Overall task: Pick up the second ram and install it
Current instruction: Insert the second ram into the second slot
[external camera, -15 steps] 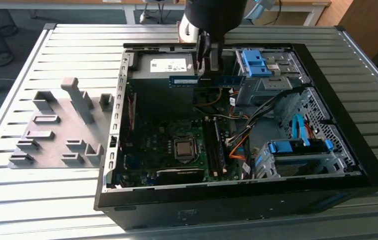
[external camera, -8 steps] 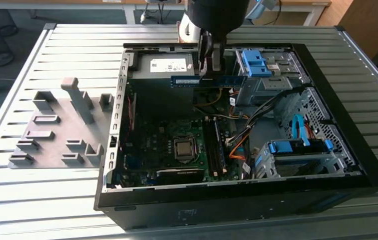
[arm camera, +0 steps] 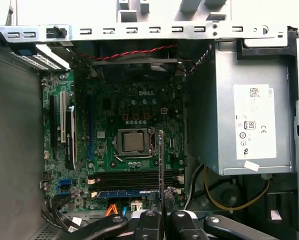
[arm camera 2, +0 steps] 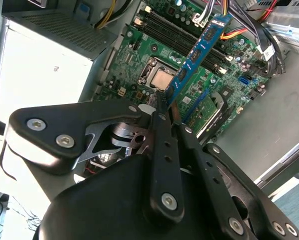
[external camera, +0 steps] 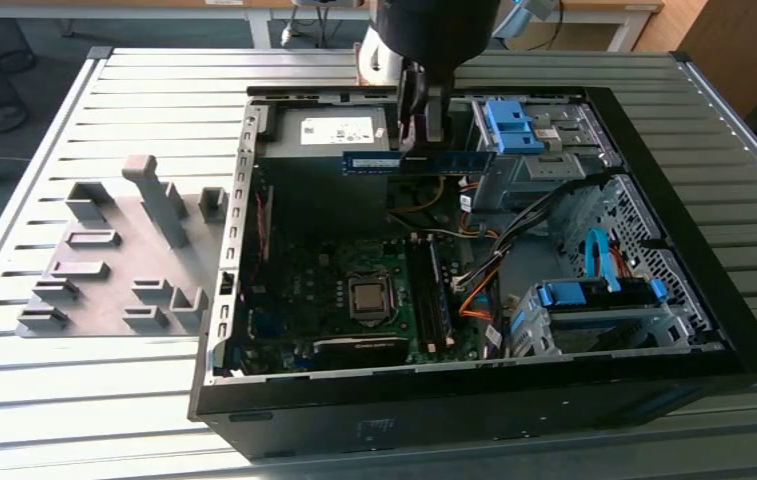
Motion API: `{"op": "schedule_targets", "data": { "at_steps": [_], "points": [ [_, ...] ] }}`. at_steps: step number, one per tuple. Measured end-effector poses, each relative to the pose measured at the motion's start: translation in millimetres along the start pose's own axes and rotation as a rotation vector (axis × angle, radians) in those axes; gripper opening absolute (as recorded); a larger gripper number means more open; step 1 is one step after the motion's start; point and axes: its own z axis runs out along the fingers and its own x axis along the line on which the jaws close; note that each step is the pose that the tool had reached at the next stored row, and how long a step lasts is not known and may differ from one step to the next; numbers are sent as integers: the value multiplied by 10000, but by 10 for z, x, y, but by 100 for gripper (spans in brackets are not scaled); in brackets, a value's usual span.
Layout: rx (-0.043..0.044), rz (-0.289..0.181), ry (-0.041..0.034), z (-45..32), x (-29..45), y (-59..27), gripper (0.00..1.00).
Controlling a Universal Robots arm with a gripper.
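The gripper [external camera: 421, 150] was clamped on the ram [external camera: 418, 163], holding it in the air over the open case [external camera: 485, 400], near the top middle of the exterior view.

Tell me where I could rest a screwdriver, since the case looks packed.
Bare slatted metal table lies in front of the grey plastic holder blocks, and beyond them near. Inside the open black computer case, the green motherboard, cables and blue drive cage crowd everything.
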Motion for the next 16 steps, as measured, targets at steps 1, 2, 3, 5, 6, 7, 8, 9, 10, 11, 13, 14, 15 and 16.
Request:
{"op": "schedule_targets", "data": {
  "at_steps": [1,2,3,5,6,7,8,9,10,11,13,14,15,16],
  "points": [
    [1,15,-1,0,0,0,14],
    [2,55,-1,0,0,0,14],
    [3,112,-2,0,0,0,14],
    [6,229,-4,1,0,-1,14],
    [8,286,-4,0,0,-1,14],
    [10,348,-5,0,0,0,14],
    [11,405,-6,1,0,0,14],
    [13,464,-8,1,0,0,14],
    [15,527,-9,1,0,0,14],
    [16,592,-9,1,0,0,14],
    [20,720,-11,2,0,0,14],
    [22,781,-13,2,0,0,14],
    [23,838,-14,2,0,0,14],
    [25,891,-15,2,0,0,14]
  ]
}}
